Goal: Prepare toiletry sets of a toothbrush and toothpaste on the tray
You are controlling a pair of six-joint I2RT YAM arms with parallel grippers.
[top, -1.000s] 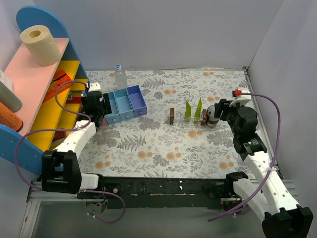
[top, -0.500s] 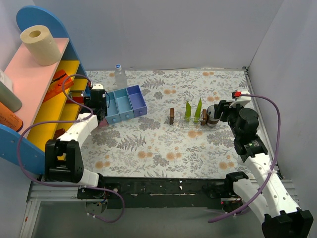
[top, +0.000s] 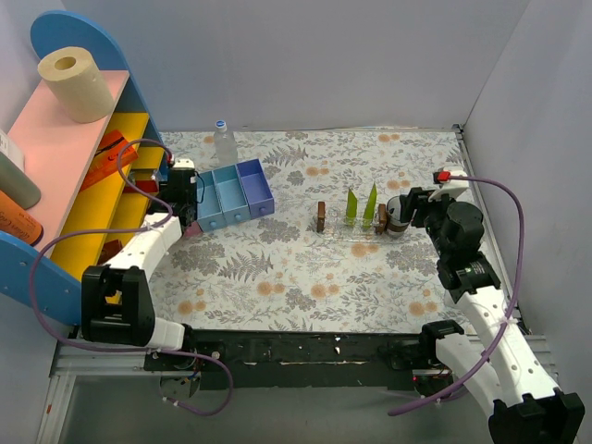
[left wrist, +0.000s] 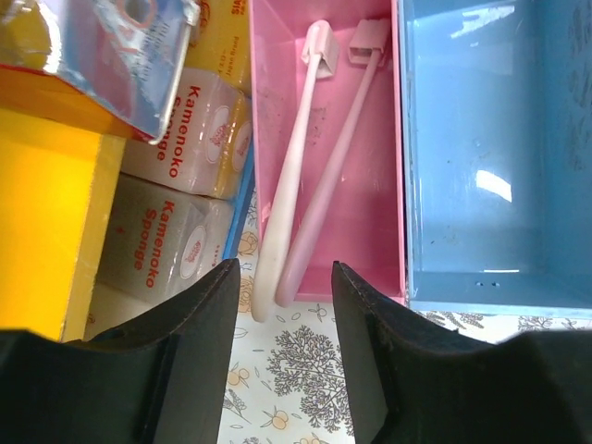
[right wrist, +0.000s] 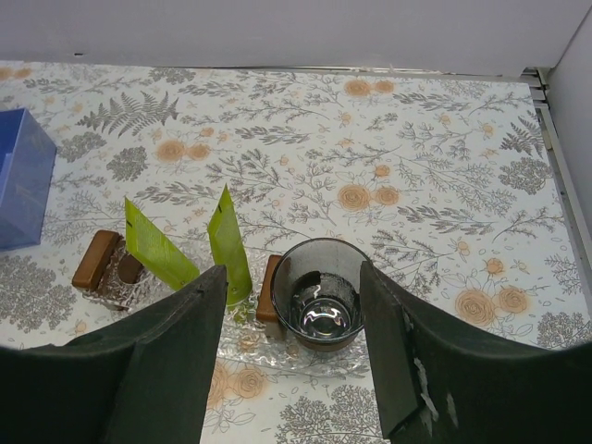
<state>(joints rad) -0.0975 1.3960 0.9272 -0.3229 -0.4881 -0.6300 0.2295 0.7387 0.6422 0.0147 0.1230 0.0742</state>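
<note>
Two pink toothbrushes (left wrist: 333, 157) (left wrist: 291, 157) lie side by side in a pink compartment (left wrist: 370, 231), their handle ends poking over its near edge. My left gripper (left wrist: 284, 268) (top: 190, 220) is open, with those handle ends between its fingertips and a gap on each side. Two yellow-green toothpaste tubes (top: 351, 205) (top: 371, 203) stand upright on the clear tray (top: 356, 238), also seen as toothpaste (right wrist: 157, 245) (right wrist: 229, 242) on the tray (right wrist: 305, 361) in the right wrist view. My right gripper (right wrist: 292, 268) (top: 407, 208) is open, hovering over a dark glass cup (right wrist: 319, 296).
The blue compartment box (top: 236, 192) adjoins the pink one. Brown blocks (top: 321, 215) (right wrist: 270, 287) sit on the tray. A water bottle (top: 222, 139) stands behind the box. The yellow and pink shelf (top: 92, 185) with sponge packs (left wrist: 185, 139) is close at the left.
My left arm swung in toward the pink compartment and its jaws narrowed around the toothbrush handle ends. The right arm has not moved.
</note>
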